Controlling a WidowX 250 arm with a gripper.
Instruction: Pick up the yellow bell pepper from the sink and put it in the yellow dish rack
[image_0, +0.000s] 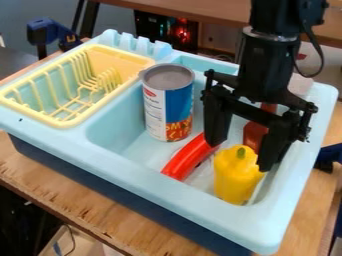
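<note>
Near spread pincer (238, 157), yellow toy (236, 177) partly hides reddish-brown object (254, 134).

Bright, diffuse light; soft shadows inside the sink (117, 132); red glow (182, 34) behind.

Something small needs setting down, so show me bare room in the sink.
The sink floor is bare between the can, the near rim and the red curved piece. It's crowded to the right: the open gripper hangs at the yellow toy pepper, beside that red piece.
</note>
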